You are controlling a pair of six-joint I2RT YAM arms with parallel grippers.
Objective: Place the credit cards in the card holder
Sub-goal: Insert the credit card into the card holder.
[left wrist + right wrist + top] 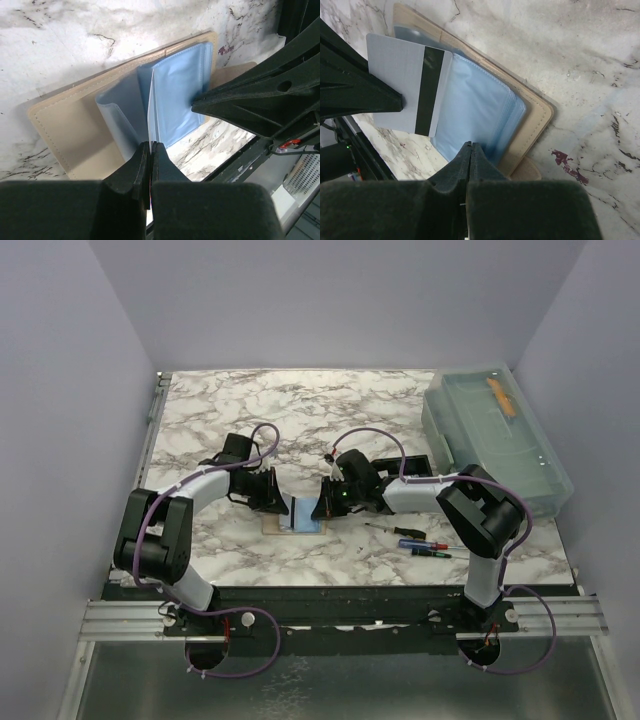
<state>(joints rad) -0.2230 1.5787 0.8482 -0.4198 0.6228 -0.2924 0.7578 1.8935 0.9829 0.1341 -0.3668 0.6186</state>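
Card holder (540, 114), tan, is laid open on the marble table (300, 405), blue sleeves (480, 107) fanned upward. Left gripper (150, 146) is clamped on a grey credit card (395, 65) with a black magnetic stripe, held at the sleeves. Right gripper (470, 146) is closed, tips set against a sleeve; whether that sleeve is pinched cannot be told.
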